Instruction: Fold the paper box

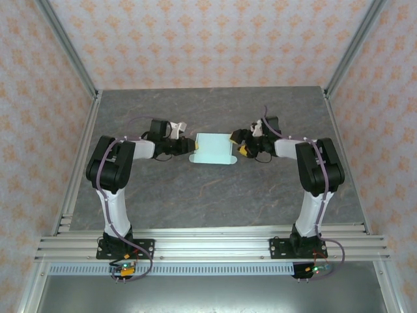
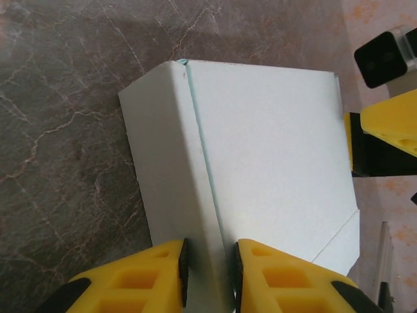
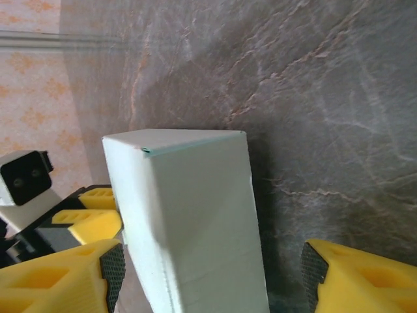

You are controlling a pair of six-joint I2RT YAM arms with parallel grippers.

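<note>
Grey marbled table [image 1: 195, 195], patterned walls [image 1: 208, 39]; left gripper [image 2: 210, 251] partly open at paper box [image 2: 273, 150], right gripper [image 3: 214, 264] open.

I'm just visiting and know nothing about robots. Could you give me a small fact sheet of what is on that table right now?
surface: grey marbled table
object: pale green paper box, partly folded, lying mid-table between the two arms
left gripper: partly open at a raised fold at one end of the box
right gripper: open, straddling the other end of the box, with a gap showing on one side
surroundings: orange patterned walls
</note>
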